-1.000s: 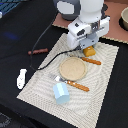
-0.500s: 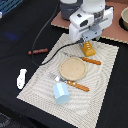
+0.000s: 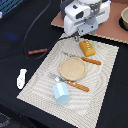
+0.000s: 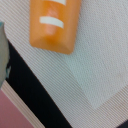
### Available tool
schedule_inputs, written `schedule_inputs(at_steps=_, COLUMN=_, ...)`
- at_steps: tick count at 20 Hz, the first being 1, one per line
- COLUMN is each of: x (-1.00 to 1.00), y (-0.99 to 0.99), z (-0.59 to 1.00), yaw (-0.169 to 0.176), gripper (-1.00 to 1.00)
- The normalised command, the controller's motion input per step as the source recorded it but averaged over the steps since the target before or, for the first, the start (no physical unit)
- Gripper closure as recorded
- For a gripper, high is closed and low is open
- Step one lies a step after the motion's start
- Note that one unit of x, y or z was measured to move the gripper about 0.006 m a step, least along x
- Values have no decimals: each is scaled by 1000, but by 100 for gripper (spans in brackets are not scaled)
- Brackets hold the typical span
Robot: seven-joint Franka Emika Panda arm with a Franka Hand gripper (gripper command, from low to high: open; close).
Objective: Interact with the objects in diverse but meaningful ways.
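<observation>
Orange-yellow block [image 3: 87,48] lies flat on the woven placemat [image 3: 45,80], near the mat's far corner on the exterior view's right, just beside the orange-handled knife [image 3: 90,61] and near the round tan plate [image 3: 73,68]. The wrist view shows the block [image 4: 54,22] close under the camera with white ridges on top and nothing clamped around it, so my read is it's resting free. Gripper [image 3: 78,36] hangs just above the mat right beside the block; fingers are wide open, so it's released, not clenched. Other items are well apart: brown stick [image 3: 37,51] and white bone piece [image 3: 21,78] off the mat on the dark table toward the exterior view's left, blue cup [image 3: 61,93] on the mat's near side next to the fork [image 3: 71,83]. Risks from here: the block sits at an angle to the mat edge, so a descent without matching wrist yaw could catch a corner and skid it into the knife. Ridged top plus smooth sides probably means a poor pinch if grabbed off-centre. Pressing too low could snag the placemat weave and drag the whole setting.
</observation>
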Motion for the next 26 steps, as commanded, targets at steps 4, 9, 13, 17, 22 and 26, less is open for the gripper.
schedule_inputs(at_steps=4, x=-783, y=-384, z=154, yaw=-21, gripper=-100)
schedule_inputs(at_steps=9, x=-814, y=-400, z=135, yaw=-24, gripper=-100)
schedule_inputs(at_steps=13, x=-745, y=-343, z=48, yaw=22, gripper=-100)
schedule_inputs(at_steps=17, x=-592, y=-146, z=0, yaw=118, gripper=-100)
schedule_inputs(at_steps=22, x=-553, y=-64, z=0, yaw=151, gripper=-100)
schedule_inputs(at_steps=26, x=-538, y=-3, z=0, yaw=174, gripper=-100)
